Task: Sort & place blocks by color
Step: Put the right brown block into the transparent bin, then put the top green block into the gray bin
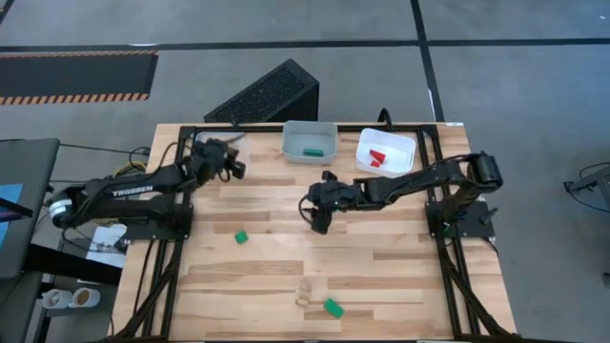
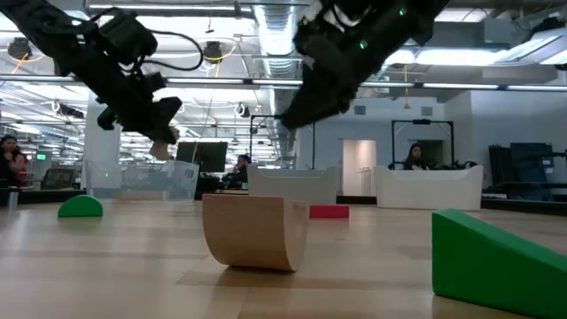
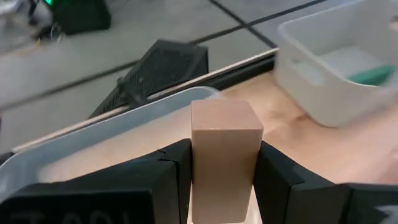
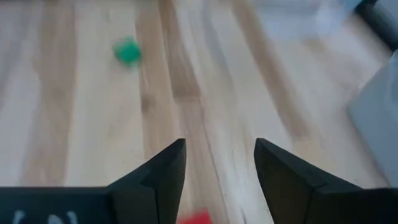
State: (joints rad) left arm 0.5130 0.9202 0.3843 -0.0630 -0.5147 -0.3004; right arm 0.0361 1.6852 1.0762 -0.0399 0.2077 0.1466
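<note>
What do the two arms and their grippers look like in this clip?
Both arms are dark, jointed tubes. The left arm carries white TROSSEN lettering, with a black cable looping by its wrist. The left gripper and right gripper each have two blocky black fingers. Green lights glow on the right arm.

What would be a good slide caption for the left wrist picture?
Left end effector holds a plain wooden block above a clear tray, ready for sorting.

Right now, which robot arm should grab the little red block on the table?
Probably the right. Its open right gripper hangs just above the red block, while the left gripper is busy holding a plain wooden block.
</note>
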